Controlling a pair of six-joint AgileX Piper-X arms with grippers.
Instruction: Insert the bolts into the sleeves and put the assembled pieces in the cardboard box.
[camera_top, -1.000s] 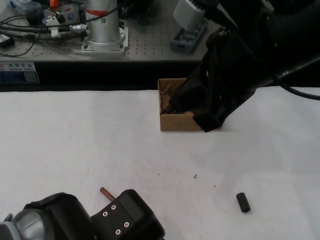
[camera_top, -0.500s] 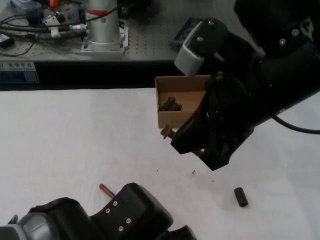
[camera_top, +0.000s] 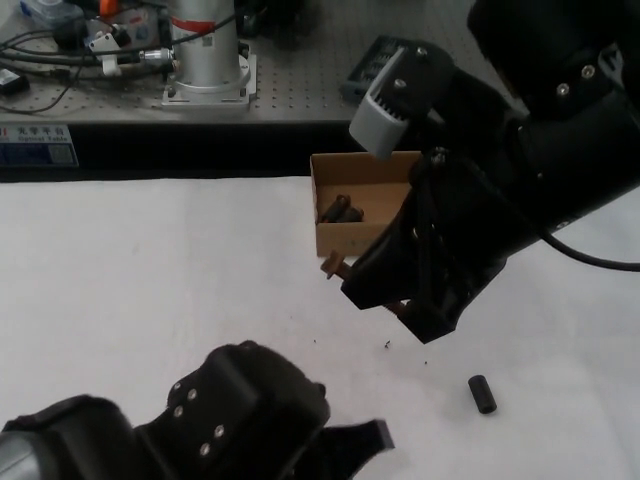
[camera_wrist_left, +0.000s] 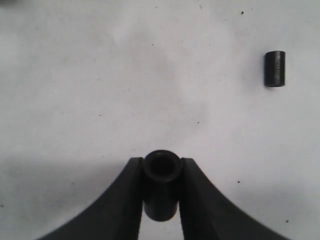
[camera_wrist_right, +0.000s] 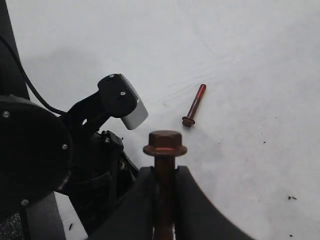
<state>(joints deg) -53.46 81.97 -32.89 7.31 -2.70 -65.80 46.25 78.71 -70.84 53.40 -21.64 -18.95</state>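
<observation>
1. High view: the right arm (camera_top: 480, 220) has drawn back from over the open brown cardboard box (camera_top: 345, 240) and now hangs just in front of it. The box's inside is uncovered, with dark assembled pieces (camera_top: 340, 210) lying in it. The left arm (camera_top: 230, 420) has swung across the near edge of the white worktop (camera_top: 150, 280) and covers the spot where a bolt lay a second ago. The spare sleeve (camera_top: 483, 393), a short black cylinder, lies flat on the worktop, apart from both arms.

2. Left wrist view: the left gripper (camera_wrist_left: 161, 167) is closed narrowly around the held sleeve (camera_wrist_left: 161, 200), a short black tube. Its open bore faces the camera, above bare worktop. The spare sleeve lies well apart from it.

3. Right wrist view: the right gripper (camera_wrist_right: 165, 175) is pinched on the shank of the held bolt (camera_wrist_right: 164, 142), a copper-coloured bolt with a flanged hexagonal head. The head stands out past the fingertips. Beyond it the loose bolt (camera_wrist_right: 194, 105), of the same copper colour, lies flat on the worktop near the left arm.

4. What this means: one bolt and one sleeve are each in a gripper, so the step in hand looks like mating them. That calls for lining the shank up with the bore. One more bolt and sleeve remain on the worktop for a further pair.
</observation>
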